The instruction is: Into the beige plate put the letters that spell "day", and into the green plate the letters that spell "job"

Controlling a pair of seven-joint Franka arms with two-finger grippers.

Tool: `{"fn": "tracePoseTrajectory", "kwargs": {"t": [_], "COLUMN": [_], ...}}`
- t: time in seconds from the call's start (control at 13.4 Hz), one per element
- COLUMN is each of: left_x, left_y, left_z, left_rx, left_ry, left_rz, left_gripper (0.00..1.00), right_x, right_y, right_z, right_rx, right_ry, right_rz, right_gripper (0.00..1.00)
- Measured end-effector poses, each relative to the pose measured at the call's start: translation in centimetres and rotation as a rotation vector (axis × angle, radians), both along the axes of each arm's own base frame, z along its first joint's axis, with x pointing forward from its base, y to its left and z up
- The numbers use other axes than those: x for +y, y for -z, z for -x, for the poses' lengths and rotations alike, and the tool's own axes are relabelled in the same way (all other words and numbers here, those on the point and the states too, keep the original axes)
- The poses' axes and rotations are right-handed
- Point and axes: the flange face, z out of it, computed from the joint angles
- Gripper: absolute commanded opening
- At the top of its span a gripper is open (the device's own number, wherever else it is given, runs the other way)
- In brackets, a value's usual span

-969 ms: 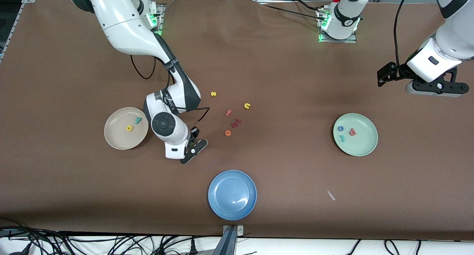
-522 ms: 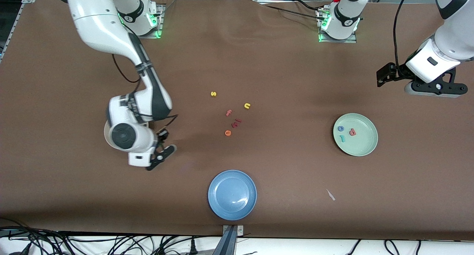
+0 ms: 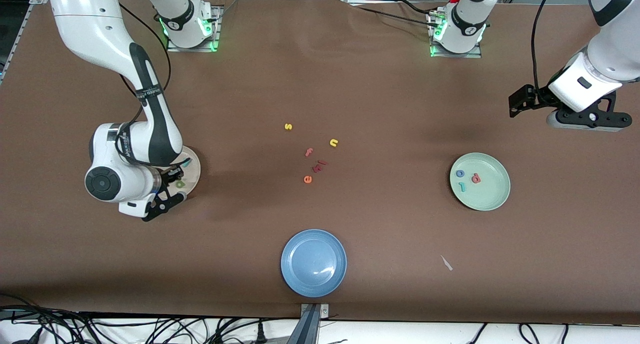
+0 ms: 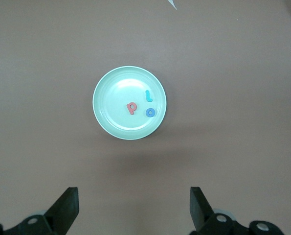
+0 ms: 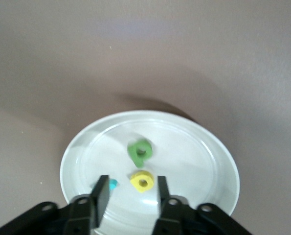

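Below the right claw (image 5: 129, 196), fingers parted and empty, the small green foam letter (image 5: 139, 151) lies free in the cream-beige round plate (image 5: 204, 147); the left claw (image 4: 133, 208) waits, spread wide.

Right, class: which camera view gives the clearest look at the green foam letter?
The right wrist view: the green letter lies unobstructed in the beige plate, beside the yellow letter. The front view shows most of it, but small, beside the right claw. The left wrist view misses it entirely.

Three round plates sit on the brown worktop (image 3: 350, 84): one beige plate (image 3: 194, 165), one green plate (image 3: 487, 196), one blue plate (image 3: 313, 262). Twelve small foam letters: three in the beige plate, three in the green plate, six loose on the worktop.
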Motion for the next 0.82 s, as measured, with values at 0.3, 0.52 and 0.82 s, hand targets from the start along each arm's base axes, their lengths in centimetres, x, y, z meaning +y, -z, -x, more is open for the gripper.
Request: {"fn": "tracePoseTrajectory", "kwargs": {"t": [0.3, 0.52, 0.82], "left_x": [-0.6, -0.7, -0.7], "left_y": [0.0, 0.0, 0.0], "left_z": [0.0, 0.1, 0.0], "left_rx": [0.0, 0.0, 0.0], "left_ry": [0.01, 0.013, 0.013], "left_rz": [0.0, 0.0, 0.0], "left_gripper": [1.0, 1.0, 1.0], "right_x": [0.6, 1.3, 3.0], "right_y": [-4.5, -9.3, -13.0], "right_z": [-0.7, -1.0, -0.8], "right_rx": [-0.011, 0.023, 0.061], "right_ry": [0.001, 0.02, 0.03], "right_rz": [-0.011, -0.01, -0.003], "right_gripper": [1.0, 1.0, 1.0]}}
